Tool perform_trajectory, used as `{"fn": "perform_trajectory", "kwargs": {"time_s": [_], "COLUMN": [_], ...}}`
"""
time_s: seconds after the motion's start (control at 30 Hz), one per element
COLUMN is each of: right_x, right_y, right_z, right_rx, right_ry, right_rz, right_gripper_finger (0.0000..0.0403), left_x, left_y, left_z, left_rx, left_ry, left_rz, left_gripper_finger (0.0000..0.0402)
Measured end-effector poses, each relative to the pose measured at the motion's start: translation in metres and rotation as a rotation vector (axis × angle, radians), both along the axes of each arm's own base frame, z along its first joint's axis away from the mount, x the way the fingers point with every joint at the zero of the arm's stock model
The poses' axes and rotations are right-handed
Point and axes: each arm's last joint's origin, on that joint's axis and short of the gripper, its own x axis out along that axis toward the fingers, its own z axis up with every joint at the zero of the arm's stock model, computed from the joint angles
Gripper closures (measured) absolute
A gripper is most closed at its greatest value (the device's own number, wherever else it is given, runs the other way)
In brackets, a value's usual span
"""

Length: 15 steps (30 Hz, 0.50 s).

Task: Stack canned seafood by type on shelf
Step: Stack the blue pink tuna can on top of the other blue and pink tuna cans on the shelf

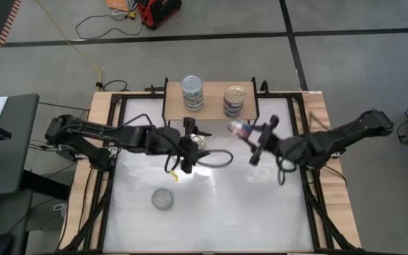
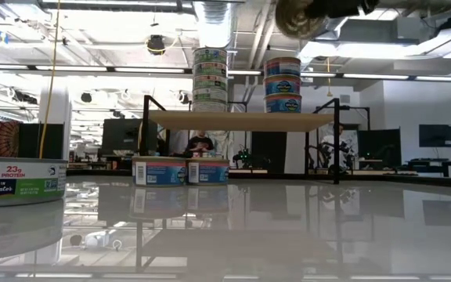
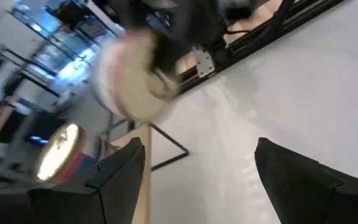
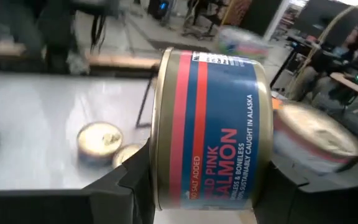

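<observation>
The shelf (image 1: 211, 106) stands at the table's far edge and bears two stacks of canned seafood. One stack is silver-lidded (image 1: 192, 92), the other gold-lidded (image 1: 234, 100). My right gripper (image 1: 253, 142) is shut on a pink salmon tin (image 4: 210, 130), held high just in front of the gold stack. My left gripper (image 3: 197, 168) hovers open near the table's middle with nothing between its fingers, above a gold-lidded tin (image 1: 201, 142) that sits on the table. A second tin (image 4: 126, 154) sits beside that one. My right gripper pinches the salmon tin between its two fingers, one on the gold-rimmed end (image 4: 160, 155) and one on the opposite flat end. The fingers reach in nearly level from the table's right. The tin is turned on edge and lifted clear, higher than the stacks (image 2: 300, 16).
A silver-lidded tin (image 1: 163, 199) rests on the table near the front left and looms large in the low view (image 2: 18, 182). Black frame rails (image 1: 105, 198) run along the table's sides. A loose black cable (image 1: 218, 159) loops near my left gripper.
</observation>
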Motion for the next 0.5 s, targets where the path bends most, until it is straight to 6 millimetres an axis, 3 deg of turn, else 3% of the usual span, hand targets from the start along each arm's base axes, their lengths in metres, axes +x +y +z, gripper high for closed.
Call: {"fn": "perform_trajectory", "kwargs": {"time_s": [0.17, 0.33, 0.5], "right_x": [-0.018, -0.028, -0.029], "right_y": [-0.033, -0.064, -0.089], "right_z": [0.021, 0.043, 0.058], "right_rx": [0.099, 0.217, 0.335], "right_ry": [-0.122, -0.181, -0.153], "right_rz": [-0.021, -0.028, 0.012], "right_gripper_finger": [0.0186, 0.0185, 0.0184], "left_x": [-0.006, -0.012, -0.019], "left_y": [0.008, -0.002, -0.013], "left_z": [-0.019, -0.055, -0.083], "left_rx": [-0.065, -0.15, -0.207], "left_ry": [-0.03, -0.119, -0.15], "left_rz": [-0.068, -0.151, -0.086], "left_gripper_finger": [0.0109, 0.0109, 0.0109]}}
